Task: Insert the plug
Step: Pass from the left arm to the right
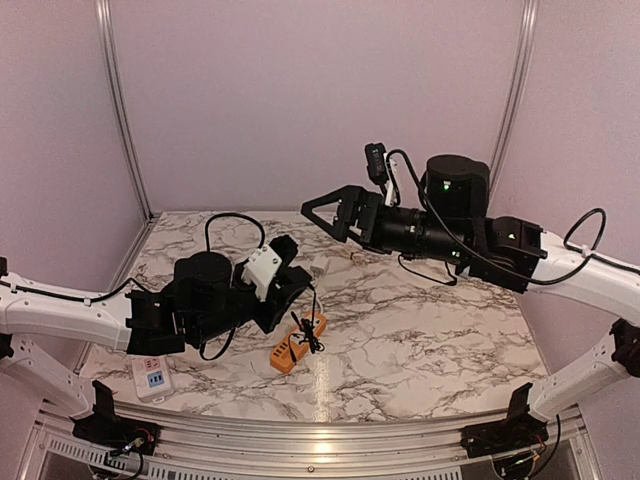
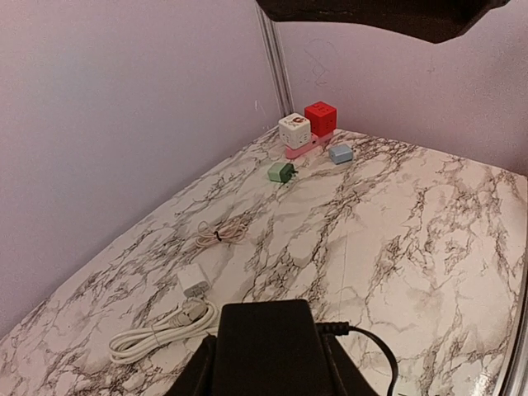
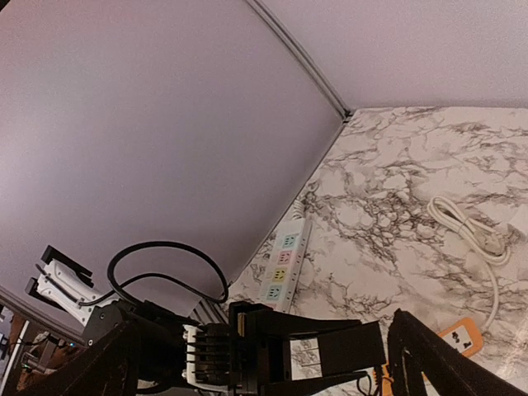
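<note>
You had the left gripper [image 1: 298, 288] clamped on the black plug [image 2: 264, 342] close by the orange strip [image 1: 290, 352] at the near side, likely to line its prongs up with a socket, while the right gripper [image 1: 320, 213] hung high toward the far side, fingers apart, leaving room.

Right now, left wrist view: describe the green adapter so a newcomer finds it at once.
Follow the table to its far corner, where a white cube and a red cube stand by the metal post. The green adapter lies on the marble just nearer the camera than they do, left of a blue block in that view. It is the only green thing there.
</note>
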`<state>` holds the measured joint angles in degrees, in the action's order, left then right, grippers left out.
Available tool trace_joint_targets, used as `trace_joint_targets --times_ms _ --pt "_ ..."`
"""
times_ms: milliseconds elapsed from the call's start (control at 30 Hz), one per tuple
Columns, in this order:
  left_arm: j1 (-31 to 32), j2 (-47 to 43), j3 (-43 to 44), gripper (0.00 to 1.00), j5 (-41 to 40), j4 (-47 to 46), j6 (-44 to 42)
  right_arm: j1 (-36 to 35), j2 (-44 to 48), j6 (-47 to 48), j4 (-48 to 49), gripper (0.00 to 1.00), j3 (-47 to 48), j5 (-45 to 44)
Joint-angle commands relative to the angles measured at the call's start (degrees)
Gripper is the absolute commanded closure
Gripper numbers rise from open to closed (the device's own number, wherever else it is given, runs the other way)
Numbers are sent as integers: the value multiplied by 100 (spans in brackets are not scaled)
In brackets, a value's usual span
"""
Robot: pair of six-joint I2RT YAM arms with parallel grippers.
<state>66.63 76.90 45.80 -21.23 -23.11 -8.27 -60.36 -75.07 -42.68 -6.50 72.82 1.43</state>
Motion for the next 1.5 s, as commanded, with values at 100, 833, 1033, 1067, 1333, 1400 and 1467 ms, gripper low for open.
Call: trace_joint_targets --times_ms 100,833,1033,1067,1333,1400,1467 --pt "-11 -362 42 100 827 -255 196 -3 746 2306 64 1 -688 -1104" --pt "7 -789 -113 100 2213 -255 615 44 1437 5865 994 9 -2095 -463" --pt "8 -709 -109 100 2525 -255 767 38 1697 7259 2006 10 -2933 -234" --pt "3 -697 -102 100 2614 -251 781 35 1724 7483 2182 11 -3076 -39" --pt "-10 -525 17 100 3194 -264 1118 -24 1780 9111 3345 17 -3912 958" --pt "-10 -482 34 100 3263 -291 1143 -27 1729 9050 3519 21 -3875 1045" --pt "-10 -473 29 100 3279 -307 1099 -28 1686 8499 3546 22 -3714 1072"
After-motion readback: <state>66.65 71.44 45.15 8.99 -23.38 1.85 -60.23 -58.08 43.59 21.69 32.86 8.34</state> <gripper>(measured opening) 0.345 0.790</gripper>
